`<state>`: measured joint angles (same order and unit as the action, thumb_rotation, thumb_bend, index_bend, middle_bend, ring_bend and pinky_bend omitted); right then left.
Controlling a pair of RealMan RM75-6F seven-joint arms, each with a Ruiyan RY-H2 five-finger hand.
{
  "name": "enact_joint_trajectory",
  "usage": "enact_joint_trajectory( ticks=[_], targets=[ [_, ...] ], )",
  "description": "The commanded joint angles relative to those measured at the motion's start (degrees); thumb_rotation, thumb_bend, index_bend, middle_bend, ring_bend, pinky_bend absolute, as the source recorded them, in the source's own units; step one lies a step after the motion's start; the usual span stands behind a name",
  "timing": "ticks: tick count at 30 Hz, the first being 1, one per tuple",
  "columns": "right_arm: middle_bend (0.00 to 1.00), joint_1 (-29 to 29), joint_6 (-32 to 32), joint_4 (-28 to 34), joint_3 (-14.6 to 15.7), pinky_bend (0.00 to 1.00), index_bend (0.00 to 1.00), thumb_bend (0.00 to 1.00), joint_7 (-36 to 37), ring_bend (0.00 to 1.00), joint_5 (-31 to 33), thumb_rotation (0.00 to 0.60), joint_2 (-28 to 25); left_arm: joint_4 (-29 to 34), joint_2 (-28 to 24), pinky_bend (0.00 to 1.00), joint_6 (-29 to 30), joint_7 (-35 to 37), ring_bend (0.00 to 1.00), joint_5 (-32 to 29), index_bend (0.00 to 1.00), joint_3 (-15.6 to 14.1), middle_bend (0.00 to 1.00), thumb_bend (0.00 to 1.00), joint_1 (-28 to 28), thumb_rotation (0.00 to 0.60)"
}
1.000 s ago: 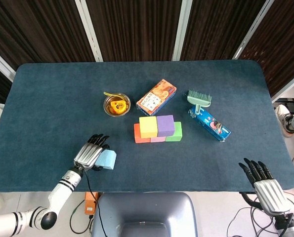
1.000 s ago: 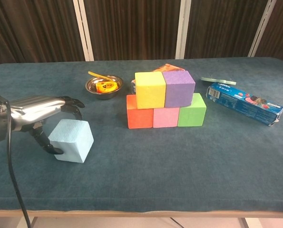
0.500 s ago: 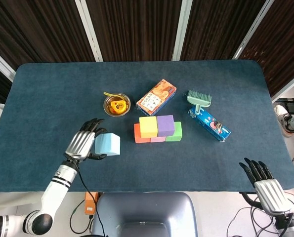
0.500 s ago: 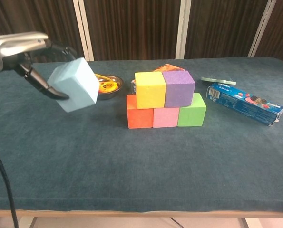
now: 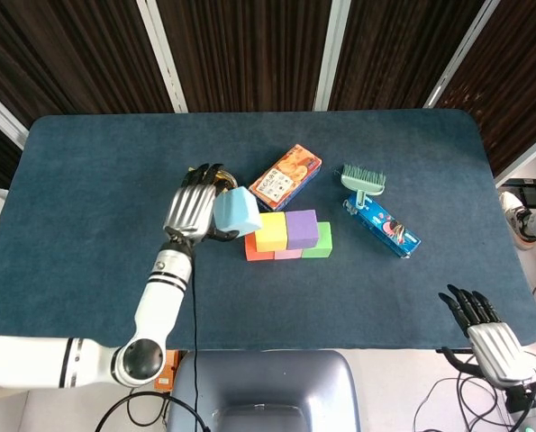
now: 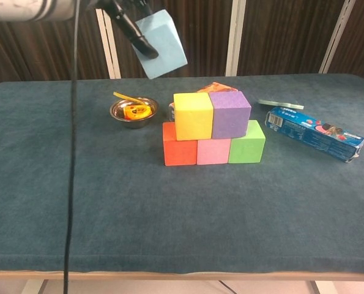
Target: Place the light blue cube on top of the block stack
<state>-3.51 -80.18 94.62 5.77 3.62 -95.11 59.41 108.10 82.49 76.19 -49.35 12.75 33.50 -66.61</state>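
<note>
Overhead, a dark blue counter before brown curtains; five stacked blocks mid-frame; left robot hand grasps one light blue cube; right robot hand released.

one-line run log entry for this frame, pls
phase: carry | left hand holds light blue cube in the air, left of block stack | right hand idle at near table edge | cube not yet placed

Silver-backed, black-fingered hand; white arm
</note>
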Motion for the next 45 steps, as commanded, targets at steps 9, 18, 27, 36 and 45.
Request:
enact_joint_trajectory(
  ticks=[9, 18, 27, 36, 45],
  targets=[
    [0.00, 0.1, -0.3, -1.5, -0.5, 0.00, 0.00, 0.24, 5.4, 0.00, 1.7, 0.600, -1.9, -16.7, 10.4, 0.11, -3.0, -6.5, 0.00, -7.8, 0.57, 1.4, 0.09, 0.33, -12.6, 0.547],
    [0.00, 0.4, -0.6, -2.0, -0.3, 0.00, 0.00, 0.24, 6.6, 0.00, 1.3, 0.600, -2.2, -19.4, 11.4, 0.11, -6.6, -6.7, 0.00, -6.6, 0.57, -0.3, 0.09, 0.33, -14.5, 0.539],
    [0.00, 0.8, -1.3, -2.0, -0.3, 0.00, 0.00, 0.24, 6.6, 0.00, 1.0, 0.600, -2.3, -23.3, 13.5, 0.11, -8.8, -6.1, 0.00, -6.3, 0.57, -1.6, 0.09, 0.33, -16.2, 0.541],
    [0.00, 0.9, -1.6, -2.2, -0.4, 0.00, 0.00, 0.24, 7.5, 0.00, 1.0, 0.600, -2.6, -25.6, 14.5, 0.11, -9.4, -6.4, 0.00, -5.5, 0.57, -2.9, 0.09, 0.33, -17.0, 0.539],
    [0.00, 1.2, -1.9, -2.1, -0.4, 0.00, 0.00, 0.24, 7.7, 0.00, 1.1, 0.600, -2.8, -26.5, 14.9, 0.11, -9.7, -7.1, 0.00, -5.9, 0.57, -3.5, 0.09, 0.33, -17.4, 0.532]
  ],
)
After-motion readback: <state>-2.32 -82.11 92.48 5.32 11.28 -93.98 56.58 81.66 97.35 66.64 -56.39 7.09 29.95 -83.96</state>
